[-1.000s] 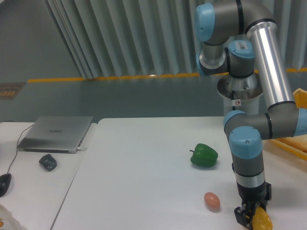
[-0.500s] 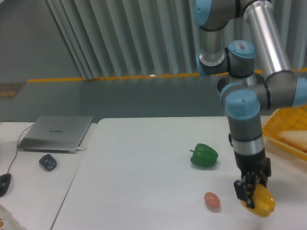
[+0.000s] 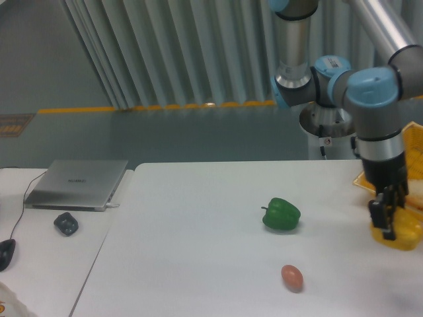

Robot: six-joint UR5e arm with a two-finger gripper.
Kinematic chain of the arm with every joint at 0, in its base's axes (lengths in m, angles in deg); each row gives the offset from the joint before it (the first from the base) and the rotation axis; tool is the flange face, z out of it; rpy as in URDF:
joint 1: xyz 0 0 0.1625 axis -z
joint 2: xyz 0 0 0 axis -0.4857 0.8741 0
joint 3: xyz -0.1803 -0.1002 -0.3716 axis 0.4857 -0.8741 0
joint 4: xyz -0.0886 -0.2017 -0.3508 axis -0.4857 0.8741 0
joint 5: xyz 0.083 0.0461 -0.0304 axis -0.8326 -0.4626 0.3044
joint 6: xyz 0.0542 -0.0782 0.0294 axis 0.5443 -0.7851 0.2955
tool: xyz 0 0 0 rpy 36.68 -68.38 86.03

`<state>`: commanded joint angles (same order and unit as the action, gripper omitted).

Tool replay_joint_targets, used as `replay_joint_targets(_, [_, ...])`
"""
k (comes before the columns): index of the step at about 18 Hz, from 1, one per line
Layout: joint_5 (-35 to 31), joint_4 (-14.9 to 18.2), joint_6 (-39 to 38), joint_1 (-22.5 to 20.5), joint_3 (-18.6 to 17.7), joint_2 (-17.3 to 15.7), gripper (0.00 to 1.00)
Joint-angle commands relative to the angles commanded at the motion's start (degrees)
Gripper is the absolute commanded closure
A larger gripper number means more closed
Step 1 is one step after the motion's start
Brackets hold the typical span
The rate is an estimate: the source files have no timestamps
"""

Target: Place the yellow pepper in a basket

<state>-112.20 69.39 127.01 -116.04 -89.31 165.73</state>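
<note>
Pincer (image 3: 390, 221) points down, apparently clamped.

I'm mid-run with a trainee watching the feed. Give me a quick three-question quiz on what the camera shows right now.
1. True or false: the gripper is shut on the yellow pepper.
2. Which item lies nearest the front edge of the table? A) the green pepper B) the reddish-brown egg-shaped thing C) the laptop
3. Fill in: the basket shows at the ____ edge of the picture.

Key
1. True; the pepper hangs in its fingers, clear of the table.
2. B.
3. Right; only part of it is in view, just behind the held pepper.
</note>
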Motion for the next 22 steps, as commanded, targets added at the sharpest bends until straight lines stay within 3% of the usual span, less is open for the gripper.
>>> replay_joint_targets(6, [0.9, 3.7, 1.6, -10.2, -0.5, 0.0, 0.62])
replay_joint_targets(10, [0.9, 4.5, 1.9, -13.5, -0.9, 0.5, 0.58])
replay_joint_targets(14, [0.8, 5.7, 1.8, -13.7, -1.8, 0.4, 0.57])
replay_joint_targets(15, [1.0, 5.7, 1.8, -13.8, -2.2, 0.3, 0.49])
replay_joint_targets(16, [1.1, 5.5, 1.8, -13.7, -2.6, 0.3, 0.29])
replay_joint_targets(17, [1.1, 5.2, 1.7, -13.7, -2.8, 0.2, 0.01])
replay_joint_targets(22, [0.7, 4.8, -0.1, -13.6, -3.6, 0.0, 0.00])
